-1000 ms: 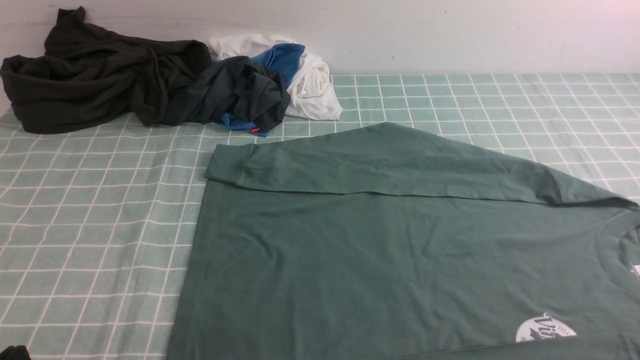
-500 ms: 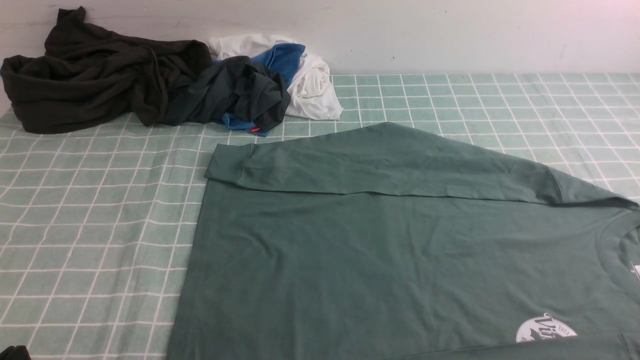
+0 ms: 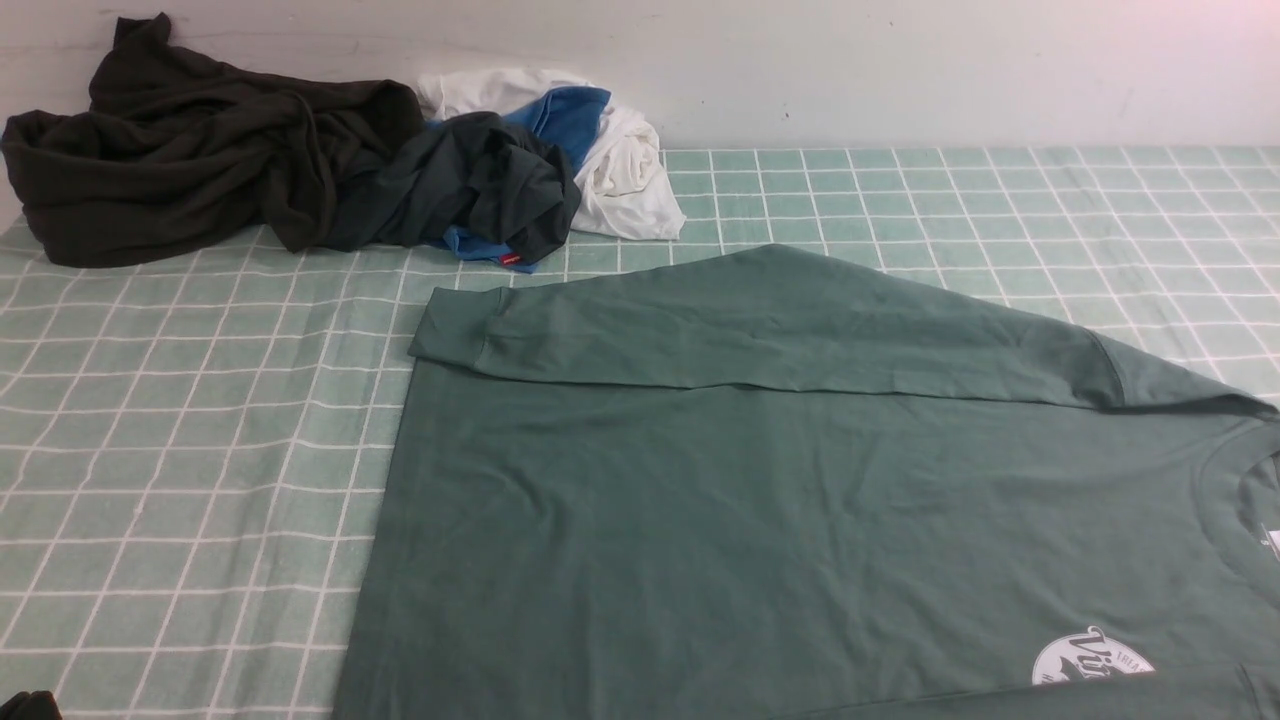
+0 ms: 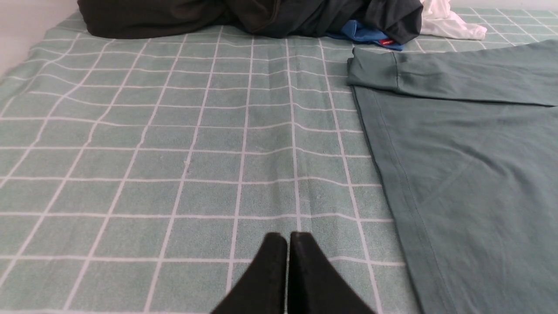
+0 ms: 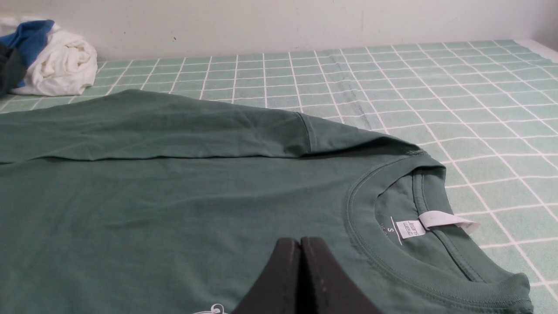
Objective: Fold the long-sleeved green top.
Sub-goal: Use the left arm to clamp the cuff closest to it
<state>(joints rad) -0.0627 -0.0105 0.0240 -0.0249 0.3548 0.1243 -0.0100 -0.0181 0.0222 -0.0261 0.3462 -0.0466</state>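
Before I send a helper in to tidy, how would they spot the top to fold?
On the checked cloth, ignore the crumpled heap by the back wall. The green long-sleeved top lies flat in front of it, one sleeve folded across. It alone is sage green, with a white round logo.

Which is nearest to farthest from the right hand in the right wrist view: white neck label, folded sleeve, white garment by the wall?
From the shut right hand, over the green long-sleeved top:
1. The white neck label, close by the hand.
2. The folded sleeve, lying across the top's far edge.
3. The white garment, against the back wall.
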